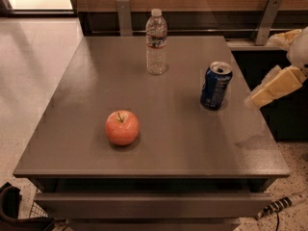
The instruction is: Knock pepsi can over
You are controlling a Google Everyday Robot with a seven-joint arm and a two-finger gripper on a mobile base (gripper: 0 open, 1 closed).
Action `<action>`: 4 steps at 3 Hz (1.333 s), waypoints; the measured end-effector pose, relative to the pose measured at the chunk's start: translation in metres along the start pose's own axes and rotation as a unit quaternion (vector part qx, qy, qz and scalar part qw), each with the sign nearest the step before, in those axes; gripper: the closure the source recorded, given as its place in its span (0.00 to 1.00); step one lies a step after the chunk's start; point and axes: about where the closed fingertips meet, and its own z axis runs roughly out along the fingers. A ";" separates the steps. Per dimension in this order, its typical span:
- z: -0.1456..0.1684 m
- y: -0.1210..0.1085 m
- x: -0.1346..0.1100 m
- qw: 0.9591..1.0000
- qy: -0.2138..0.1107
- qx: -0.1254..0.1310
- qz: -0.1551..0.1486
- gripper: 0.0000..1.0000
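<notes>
Standing upright, the dark-blue, silver-topped pepsi can (pixel 216 86) has the gripper (pixel 263 93) nearby, not touching, its state impossible to tell.

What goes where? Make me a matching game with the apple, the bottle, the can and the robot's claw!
Things:
1. apple
2. bottle
3. can
4. claw

Places:
a. upright at the back of the table
b. at the table's right edge, close to the can, not touching it
c. towards the front left, alone
d. upright on the right side, blue, top opened

Pairs: 1-c, 2-a, 3-d, 4-b
</notes>
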 end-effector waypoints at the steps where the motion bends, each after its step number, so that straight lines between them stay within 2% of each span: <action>1: 0.025 -0.017 0.010 0.994 -0.099 0.024 0.039 0.00; 2: 0.041 -0.023 0.017 0.978 -0.193 0.036 0.075 0.00; 3: 0.049 -0.022 0.020 0.963 -0.247 0.030 0.105 0.00; 4: 0.051 -0.020 0.018 0.960 -0.257 0.027 0.112 0.00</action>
